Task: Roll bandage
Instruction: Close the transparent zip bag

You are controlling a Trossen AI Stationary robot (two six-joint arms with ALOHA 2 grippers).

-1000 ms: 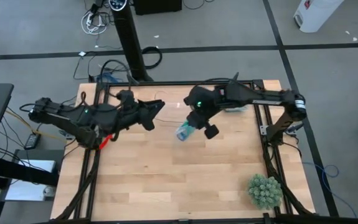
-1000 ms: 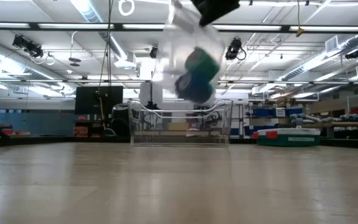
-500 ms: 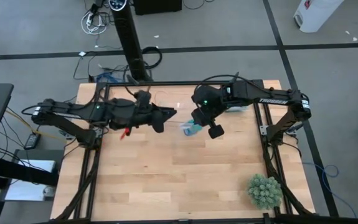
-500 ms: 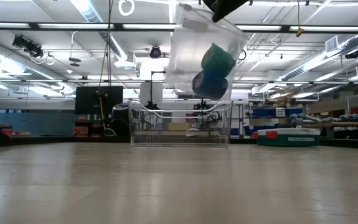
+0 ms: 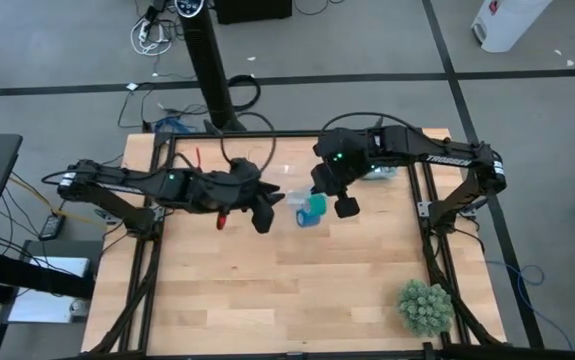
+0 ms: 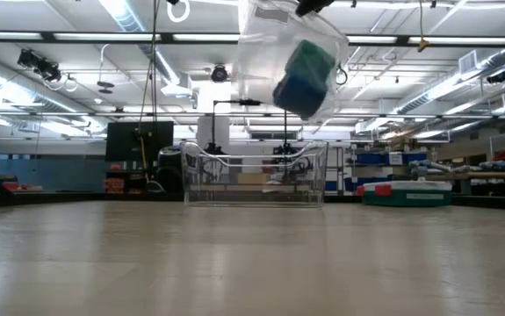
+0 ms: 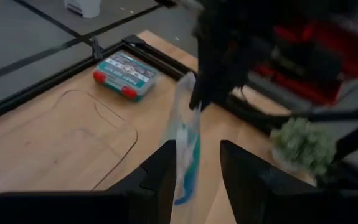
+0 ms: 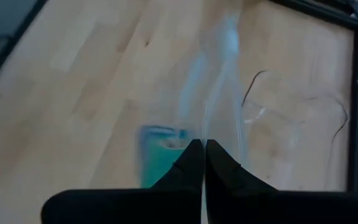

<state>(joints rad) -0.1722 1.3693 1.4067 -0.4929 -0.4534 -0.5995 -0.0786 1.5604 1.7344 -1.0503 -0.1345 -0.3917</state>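
Landmark: the clear plastic bag (image 5: pixel 305 207), held in the air over the wooden surface (image 5: pixel 267 290).
Right claw (image 5: pixel 319 193): fingers pressed together on the bag's top edge; the right wrist view shows the two dark tips (image 8: pixel 194 160) meeting on the clear film (image 8: pixel 219 93).
Bandage (image 6: pixel 307 60): the teal coil sits inside the bag, below the right claw, resting against a blue roll (image 6: pixel 298 90) in the same bag.
Left claw (image 5: pixel 270 203): just beside the bag, on the side away from the right arm; fingers spread, and in the left wrist view the bag (image 7: pixel 185 146) hangs between the two fingers (image 7: pixel 160 174), contact not clear.
Low view only: the bag (image 6: pixel 278 53) hangs well clear of the surface, in front of a clear plastic bin (image 6: pixel 254 174) standing at the far edge.
High view only: both arms reach toward the bag from opposite sides; a green spiky ball (image 5: pixel 425 306) lies well apart from the bag at a near corner.
Left wrist view only: a teal flat case (image 7: pixel 126 73) with red clasps lies on the surface beyond the bag.
Room: ceiling strip lights and shelving behind the surface in the low view; grey floor with cables around the frame in the high view.
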